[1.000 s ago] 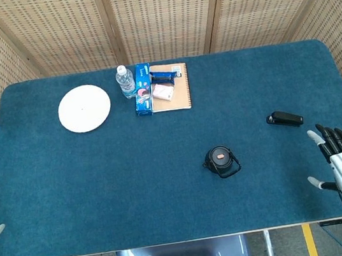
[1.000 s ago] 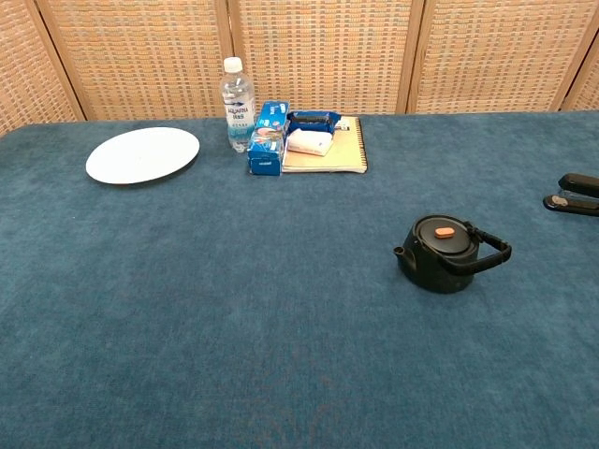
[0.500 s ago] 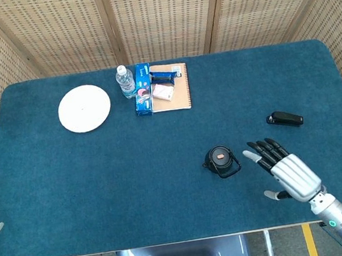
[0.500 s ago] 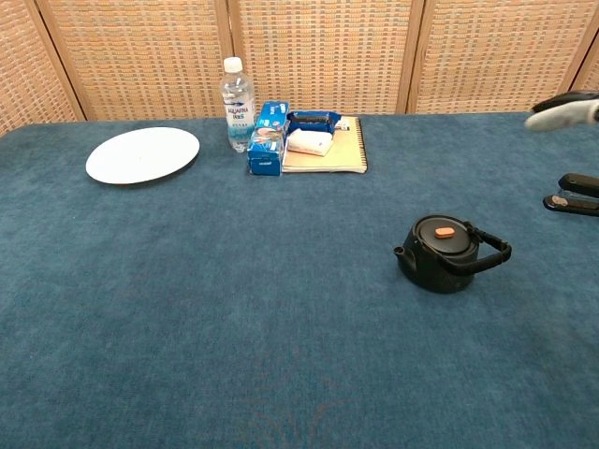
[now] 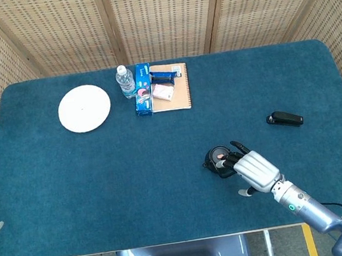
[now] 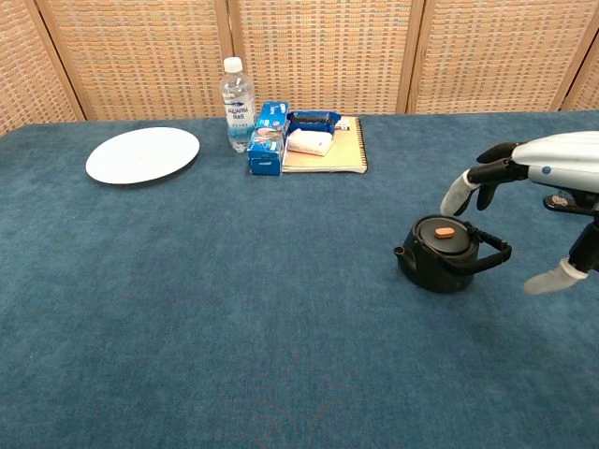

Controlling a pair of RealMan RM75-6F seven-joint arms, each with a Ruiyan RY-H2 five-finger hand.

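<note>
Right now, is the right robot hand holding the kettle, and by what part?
Nothing is held. The right robot hand hovers open above the kettle, fingers spread over its lid and handle, not touching.

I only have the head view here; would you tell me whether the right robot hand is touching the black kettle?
Observer: No. In the chest view the right robot hand hovers above the kettle, with a clear gap below its fingertips.
Operator: Thank you. How low does the thumb sit?
Observer: The thumb hangs lower, to the right of the kettle's handle, apart from it.
Operator: Is the lid's knob covered?
Observer: From the chest view the orange knob shows fully, with nothing resting on it.
</note>
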